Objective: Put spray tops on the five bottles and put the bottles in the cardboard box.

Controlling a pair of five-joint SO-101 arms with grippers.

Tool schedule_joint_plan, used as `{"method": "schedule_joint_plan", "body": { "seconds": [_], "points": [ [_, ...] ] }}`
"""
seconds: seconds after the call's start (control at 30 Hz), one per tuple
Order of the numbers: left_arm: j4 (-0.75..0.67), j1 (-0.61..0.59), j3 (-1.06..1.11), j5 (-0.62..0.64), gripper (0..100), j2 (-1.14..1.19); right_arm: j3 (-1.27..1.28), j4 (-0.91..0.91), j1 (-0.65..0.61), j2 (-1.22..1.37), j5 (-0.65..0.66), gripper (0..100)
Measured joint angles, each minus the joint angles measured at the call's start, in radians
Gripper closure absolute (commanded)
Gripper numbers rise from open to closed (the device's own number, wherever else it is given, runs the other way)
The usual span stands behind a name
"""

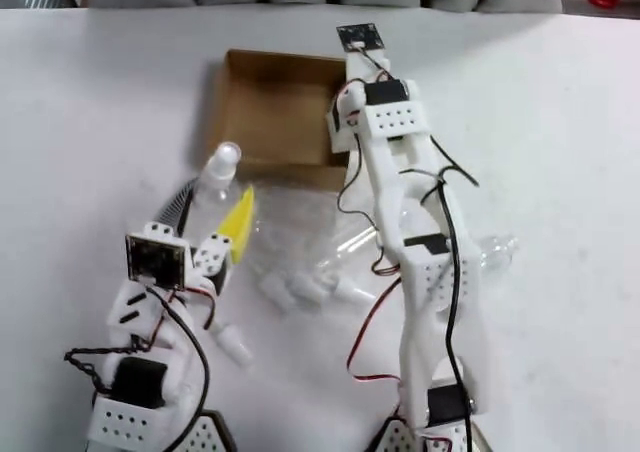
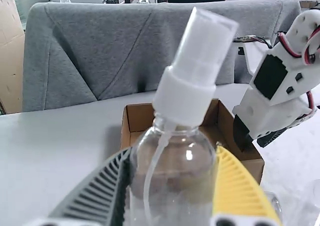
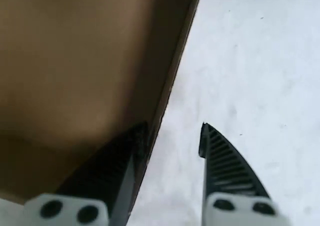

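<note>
A clear bottle [image 2: 175, 158] with a white spray top [image 2: 192, 81] stands upright, and my left gripper [image 2: 172, 153] is shut on it between a grey and a yellow finger. From above, that bottle [image 1: 217, 177] and left gripper [image 1: 220, 192] are just in front of the cardboard box [image 1: 275, 107], near its front left corner. My right gripper [image 3: 173, 128] is open astride the box's right wall [image 3: 170, 93], one finger inside and one over the table. From above, the right gripper [image 1: 345, 132] sits at the box's right edge. Clear bottles with spray tops [image 1: 300, 292] on lie mid-table.
Another clear bottle [image 1: 495, 252] lies on the table right of the right arm. One more spray top [image 1: 232, 344] lies beside the left arm. Clear bottles lying side by side cover the table's middle. A grey sofa [image 2: 100, 56] stands behind the table.
</note>
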Motion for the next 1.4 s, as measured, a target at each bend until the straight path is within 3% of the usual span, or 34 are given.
{"method": "schedule_joint_plan", "body": {
  "seconds": [0.1, 0.2, 0.43, 0.63, 0.83, 1.4],
  "points": [
    [0.0, 0.0, 0.0, 0.0, 97, 0.0, -0.023, 0.0, 0.0, 0.018, 0.0, 89.3],
    [0.0, 0.0, 0.0, 0.0, 97, 0.0, -0.025, 0.0, 0.0, 0.028, 0.0, 98.1],
    [0.0, 0.0, 0.0, 0.0, 97, 0.0, -0.025, 0.0, 0.015, 0.028, 0.018, 98.2],
    [0.0, 0.0, 0.0, 0.0, 97, 0.0, -0.028, 0.06, 0.031, 0.028, 0.295, 98.2],
    [0.0, 0.0, 0.0, 0.0, 97, 0.0, -0.029, 0.123, 0.032, 0.026, 0.344, 98.2],
    [0.0, 0.0, 0.0, 0.0, 97, 0.0, -0.04, 0.212, 0.025, 0.026, 0.672, 98.1]
  ]
}}
